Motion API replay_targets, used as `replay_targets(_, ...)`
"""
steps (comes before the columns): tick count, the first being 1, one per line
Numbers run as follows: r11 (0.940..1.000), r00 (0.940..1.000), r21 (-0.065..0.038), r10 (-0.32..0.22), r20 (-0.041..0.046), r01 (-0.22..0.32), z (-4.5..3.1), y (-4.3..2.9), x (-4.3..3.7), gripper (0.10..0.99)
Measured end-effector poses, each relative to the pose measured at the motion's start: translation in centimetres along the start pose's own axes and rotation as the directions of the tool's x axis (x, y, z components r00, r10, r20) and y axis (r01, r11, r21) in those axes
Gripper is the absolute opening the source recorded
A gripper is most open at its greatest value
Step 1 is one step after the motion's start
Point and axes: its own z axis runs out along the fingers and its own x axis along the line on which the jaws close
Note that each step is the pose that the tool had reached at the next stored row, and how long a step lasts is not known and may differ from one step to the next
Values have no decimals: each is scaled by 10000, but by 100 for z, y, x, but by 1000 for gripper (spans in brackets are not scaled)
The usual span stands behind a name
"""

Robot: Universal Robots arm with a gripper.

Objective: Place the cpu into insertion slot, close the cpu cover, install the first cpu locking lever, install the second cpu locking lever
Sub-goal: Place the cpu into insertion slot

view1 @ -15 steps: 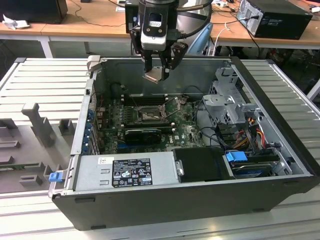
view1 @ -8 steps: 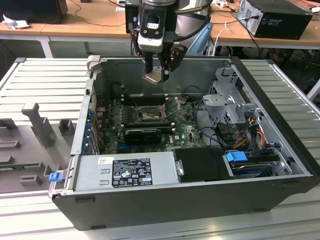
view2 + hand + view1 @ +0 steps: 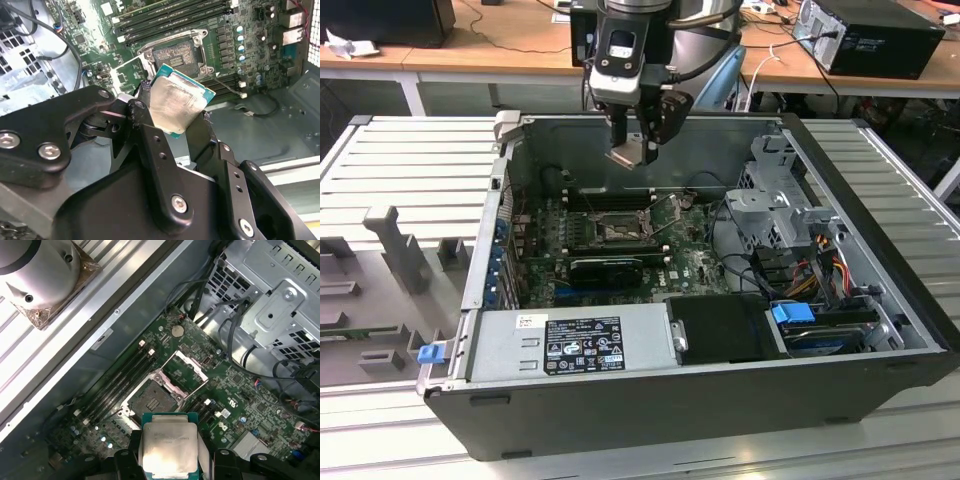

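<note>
My gripper [image 3: 632,150] hangs above the open computer case, shut on the cpu [image 3: 629,153], a flat silver-topped square chip. In both wrist views the cpu [image 3: 175,102] [image 3: 169,447] sits between the black fingers [image 3: 141,107], held by its edges and tilted. Below and apart from it, the insertion slot [image 3: 618,232] [image 3: 175,56] [image 3: 154,399] lies uncovered on the green board, its dull centre exposed. The cpu cover [image 3: 183,371] stands flipped open beside the slot, board showing through its window.
Long black memory slots [image 3: 605,198] run behind the socket and a black graphics card [image 3: 605,268] lies in front. A metal drive cage [image 3: 775,200] with cables fills the exterior view's right; the power supply [image 3: 570,345] sits at the front. Case walls [image 3: 500,200] surround the board.
</note>
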Motion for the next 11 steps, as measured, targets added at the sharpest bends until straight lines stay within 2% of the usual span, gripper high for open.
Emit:
replay_targets(3,9993,9993,-7,385,34,-385,1,0,0,525)
replay_targets(11,9954,9954,-18,954,88,-954,4,4,4,525)
